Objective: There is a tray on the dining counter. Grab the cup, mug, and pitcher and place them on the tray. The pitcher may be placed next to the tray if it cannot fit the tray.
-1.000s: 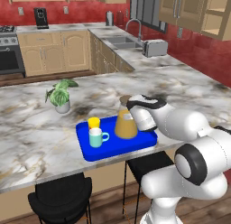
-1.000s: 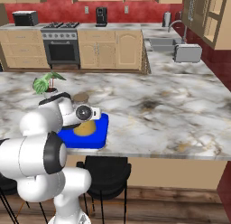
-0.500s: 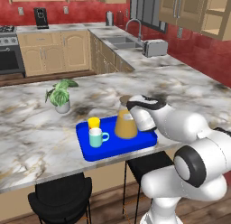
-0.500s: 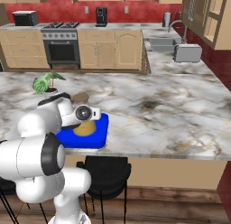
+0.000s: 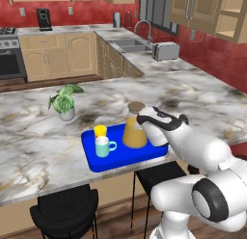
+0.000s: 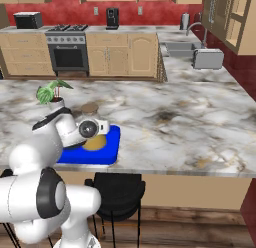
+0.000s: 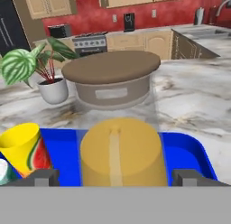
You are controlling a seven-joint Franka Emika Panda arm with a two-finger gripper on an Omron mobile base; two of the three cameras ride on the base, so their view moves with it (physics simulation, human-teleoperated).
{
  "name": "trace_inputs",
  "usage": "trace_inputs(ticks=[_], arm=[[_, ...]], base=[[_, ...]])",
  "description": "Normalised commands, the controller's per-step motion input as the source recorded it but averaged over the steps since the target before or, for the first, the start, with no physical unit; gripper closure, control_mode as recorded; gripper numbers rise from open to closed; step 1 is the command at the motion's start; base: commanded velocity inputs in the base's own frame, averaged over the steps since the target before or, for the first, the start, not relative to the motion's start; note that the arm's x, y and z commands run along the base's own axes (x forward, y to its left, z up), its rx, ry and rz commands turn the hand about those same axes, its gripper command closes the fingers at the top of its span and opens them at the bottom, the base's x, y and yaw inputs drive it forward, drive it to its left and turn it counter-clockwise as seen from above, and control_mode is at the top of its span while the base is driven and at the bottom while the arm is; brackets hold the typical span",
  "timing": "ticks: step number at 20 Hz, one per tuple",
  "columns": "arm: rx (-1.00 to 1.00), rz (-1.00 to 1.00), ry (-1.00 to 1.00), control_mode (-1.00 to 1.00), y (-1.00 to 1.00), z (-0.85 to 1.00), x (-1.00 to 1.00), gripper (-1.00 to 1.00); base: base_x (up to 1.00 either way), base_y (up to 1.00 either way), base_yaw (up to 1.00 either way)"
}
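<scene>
Dining counter (image 5: 202,98): long grey-white marble top with brown veining and a tan base, with black stools (image 5: 65,214) tucked under the near edge. Behind it was a kitchen with red walls, tan cabinets, a stove (image 6: 67,47), a coffee maker (image 6: 113,17), a sink with faucet (image 5: 140,33) and a toaster (image 5: 165,51) on the far worktop.

Gripper (image 7: 115,177) sat above the tray, about level with the pitcher's middle to upper body. Jaws stood wide apart, one fingertip (image 7: 40,177) on each side of the pitcher's body, with blue tray showing between each tip and the glass. It was not clamped on anything. From the left base view the white hand was right up against the pitcher's right side, so actual contact couldn't be ruled in or out there.

Tray (image 5: 149,153): bright blue, near the counter's front edge, carrying all three items. Pitcher (image 5: 134,128) stood upright at the tray's right half, orange liquid, tan round lid. Cup (image 5: 100,131), yellow with red swirls, stood at the tray's left toward the back. Teal mug (image 5: 102,147) was just in front of it, touching or nearly so, handle pointing toward the pitcher.

A potted plant (image 5: 64,99) in a white pot stood on the counter behind and left of the tray, well apart from it. In the right base view the arm's own forearm blocked most of the tray's left part.
</scene>
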Motion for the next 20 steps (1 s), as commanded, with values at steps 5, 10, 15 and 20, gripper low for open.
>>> trace_inputs(ticks=[5, 10, 15, 20], arm=[[0.0, -0.04, 0.0, -1.0, 0.0, 0.69, -0.08, -1.0], [0.0, -0.05, 0.06, -1.0, -0.01, 0.87, -0.03, -1.0], [0.0, -0.09, 0.12, -1.0, 0.0, 0.87, -0.34, -1.0], [0.0, -0.12, 0.15, -1.0, 0.0, 0.73, -0.78, -1.0]], base=[[0.0, 0.0, 0.0], [0.0, 0.0, 0.0], [0.0, 0.0, 0.0], [0.0, 0.0, 0.0]])
